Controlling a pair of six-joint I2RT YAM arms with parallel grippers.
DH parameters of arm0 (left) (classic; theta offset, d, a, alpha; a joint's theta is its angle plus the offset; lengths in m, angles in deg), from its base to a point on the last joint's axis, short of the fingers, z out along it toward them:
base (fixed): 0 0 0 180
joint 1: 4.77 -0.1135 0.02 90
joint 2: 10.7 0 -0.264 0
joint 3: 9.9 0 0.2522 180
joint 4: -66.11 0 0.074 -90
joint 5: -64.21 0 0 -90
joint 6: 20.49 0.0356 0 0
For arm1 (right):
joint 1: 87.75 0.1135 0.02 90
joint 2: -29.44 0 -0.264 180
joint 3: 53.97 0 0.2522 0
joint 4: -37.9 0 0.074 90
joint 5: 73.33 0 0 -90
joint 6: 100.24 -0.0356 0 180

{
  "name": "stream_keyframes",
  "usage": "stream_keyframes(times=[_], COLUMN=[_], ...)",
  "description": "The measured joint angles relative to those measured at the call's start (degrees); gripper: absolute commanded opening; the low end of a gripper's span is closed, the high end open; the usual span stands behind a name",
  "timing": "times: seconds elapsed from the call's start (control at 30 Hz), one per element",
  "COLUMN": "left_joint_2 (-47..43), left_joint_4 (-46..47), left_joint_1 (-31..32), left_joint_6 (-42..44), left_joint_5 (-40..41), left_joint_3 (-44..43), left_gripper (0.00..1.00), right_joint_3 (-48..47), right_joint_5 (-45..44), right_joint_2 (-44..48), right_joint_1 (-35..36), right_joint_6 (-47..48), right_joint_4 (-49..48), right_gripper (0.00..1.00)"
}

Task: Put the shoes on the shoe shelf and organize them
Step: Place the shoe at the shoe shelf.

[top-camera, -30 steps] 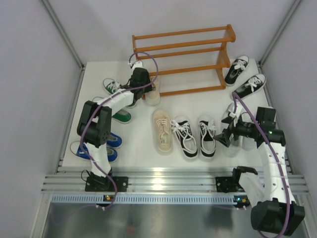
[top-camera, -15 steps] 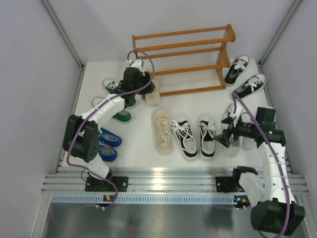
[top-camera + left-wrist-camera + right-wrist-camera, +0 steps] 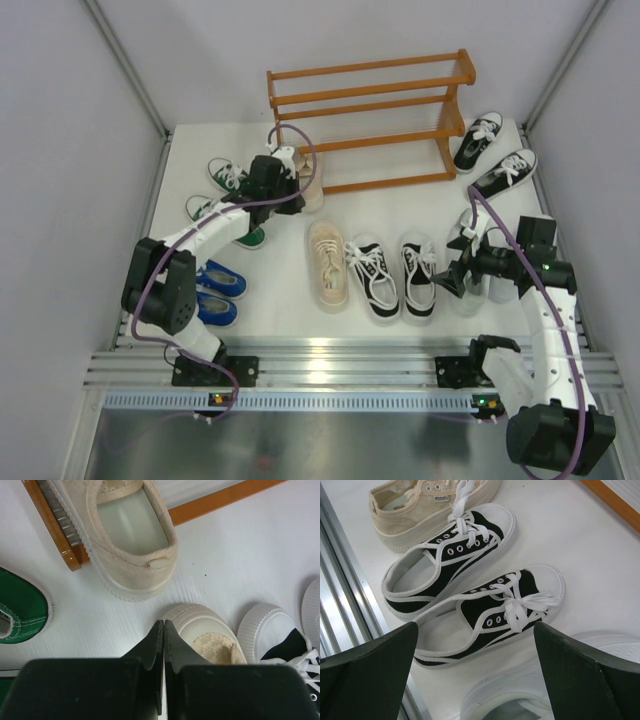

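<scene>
Beige shoe (image 3: 131, 535) flanked by green shoe (image 3: 21, 606), laid across shoe shelf bar (image 3: 220, 498); heel pointed at left gripper (image 3: 163, 624), clenched empty; right gripper (image 3: 475, 626) spread wide

Left claw (image 3: 163, 626) now back from beige shoe (image 3: 125, 575).

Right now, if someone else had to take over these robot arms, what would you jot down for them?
Left gripper: shut, empty, by the heel of one beige shoe whose front lies over the shoe shelf's lowest bar.
Right gripper: open, empty, above the nearer black pair.
Other beige shoe, green shoes, blue shoes, white shoes and second black pair sit on the table.
Left: nearly all of them.
</scene>
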Motion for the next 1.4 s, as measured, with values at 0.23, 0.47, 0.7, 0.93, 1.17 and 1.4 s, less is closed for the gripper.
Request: stream_keyframes(times=[0.23, 0.47, 0.7, 0.93, 1.17, 1.4], left_joint_2=[4.3, 9.4, 10.1, 12.5, 13.0, 5.6], left_joint_4=[-0.2, -0.3, -0.3, -0.1, 0.6, -0.1], left_joint_1=[0.0, 0.0, 0.4, 0.4, 0.3, 0.2], left_joint_6=[1.1, 0.8, -0.2, -0.7, -0.8, 0.2], left_joint_5=[1.0, 4.2, 6.9, 7.2, 6.4, 1.2], left_joint_3=[-1.2, -4.5, -5.9, -8.7, -9.0, -5.2], left_gripper=[0.00, 0.00, 0.01, 0.05, 0.17, 0.50], right_joint_3=[0.0, 0.0, 0.0, 0.0, 0.0, 0.0], right_joint_5=[0.0, 0.0, 0.0, 0.0, 0.0, 0.0], right_joint_2=[0.0, -0.4, -0.4, -0.4, -0.4, -0.4], right_joint_1=[0.0, 0.0, 0.0, 0.0, -0.1, -0.1], right_joint_6=[0.0, 0.0, 0.2, 0.4, 0.4, 0.5], right_joint_4=[0.0, 0.1, 0.1, 0.2, 0.4, 0.7], right_gripper=[0.99, 0.99, 1.00, 0.99, 1.00, 1.00])
